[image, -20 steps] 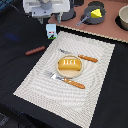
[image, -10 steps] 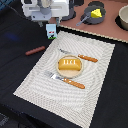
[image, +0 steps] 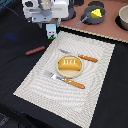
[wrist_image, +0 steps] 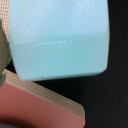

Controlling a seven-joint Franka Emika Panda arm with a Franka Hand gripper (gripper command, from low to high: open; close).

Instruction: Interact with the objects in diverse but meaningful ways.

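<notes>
While the arm's white gripper [image: 48, 19] hangs directly over the milk carton [image: 51, 31] at the far corner of the striped placemat [image: 95, 80], its jaws are spread wide, not closed on the carton. The carton stands upright, just beyond the mat's edge on the black tabletop [image: 15, 60]. Open black surface lies on the exterior view's left, where the sausage [image: 35, 50] rests, its long axis running roughly left-right. Centered on the mat, the bread loaf [image: 69, 64] sits on a small plate [image: 68, 73] between the knife [image: 83, 57] and fork [image: 65, 80]. Further back, the cheese wedge [image: 95, 13] sits in the saucepan [image: 92, 15], whose handle points toward the gripper.
</notes>
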